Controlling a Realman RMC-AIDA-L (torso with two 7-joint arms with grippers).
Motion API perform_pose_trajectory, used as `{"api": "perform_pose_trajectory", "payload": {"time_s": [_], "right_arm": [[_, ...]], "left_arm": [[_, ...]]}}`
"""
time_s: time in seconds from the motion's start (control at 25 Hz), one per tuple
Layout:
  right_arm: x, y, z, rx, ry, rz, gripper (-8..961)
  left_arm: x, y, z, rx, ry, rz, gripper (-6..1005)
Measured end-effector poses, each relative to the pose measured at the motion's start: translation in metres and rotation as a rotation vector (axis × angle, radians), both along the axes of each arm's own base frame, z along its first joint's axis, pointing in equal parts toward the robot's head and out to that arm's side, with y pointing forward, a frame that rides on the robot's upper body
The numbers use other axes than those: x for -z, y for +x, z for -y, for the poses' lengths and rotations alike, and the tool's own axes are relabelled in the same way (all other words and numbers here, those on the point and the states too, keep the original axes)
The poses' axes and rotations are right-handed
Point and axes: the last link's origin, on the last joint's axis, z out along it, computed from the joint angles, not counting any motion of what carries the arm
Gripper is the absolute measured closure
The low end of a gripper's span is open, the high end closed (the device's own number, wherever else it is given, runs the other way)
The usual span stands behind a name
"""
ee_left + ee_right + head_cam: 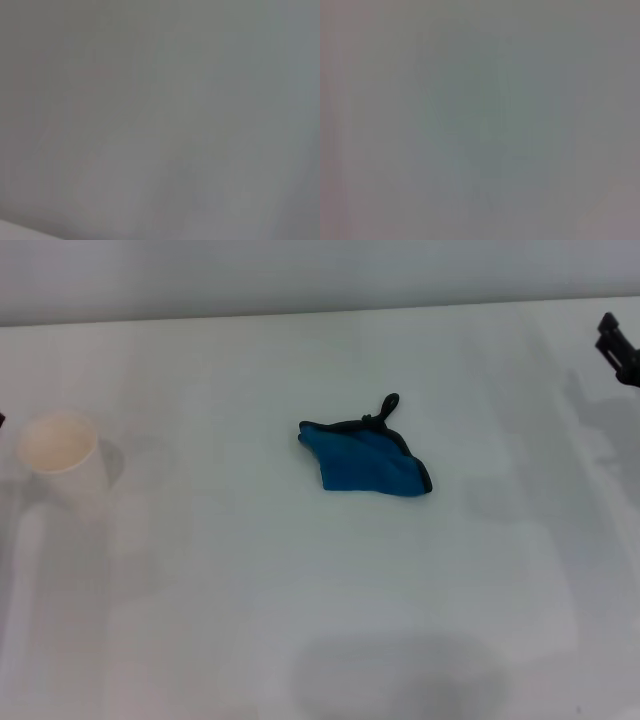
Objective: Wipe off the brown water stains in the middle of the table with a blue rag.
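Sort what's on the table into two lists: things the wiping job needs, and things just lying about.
Belongs to the job:
- the blue rag, crumpled in the middle of the table
- the table itself; no brown stain shows on its bare surface
- the right gripper, at the table's far right edge

Just lying about:
- the white paper cup, upright at the left

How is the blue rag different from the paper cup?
The blue rag is bright blue with black edging; the paper cup is white, beige inside. The rag lies crumpled and flat in the middle; the cup stands upright on the robot's left. Both rest on the white table, untouched.
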Motion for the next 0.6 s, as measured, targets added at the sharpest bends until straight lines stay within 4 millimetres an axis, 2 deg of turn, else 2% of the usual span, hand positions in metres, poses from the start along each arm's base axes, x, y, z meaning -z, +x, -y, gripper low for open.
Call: {"api": "perform_pose_trajectory", "payload": {"time_s": [0.32,0.6], "right_arm": [[-0.008,-0.001,-0.008,0.009,0.027,0.018,125],[-0.011,-0.003,-0.019,0.021,0.020,0.028,125]], "left_arm": [[-0.004,0.007,-0.022,0.009,-0.016,-0.034,106],[-0.009,0.008,-0.029,-0.001,0.006,-0.032,106]]}}
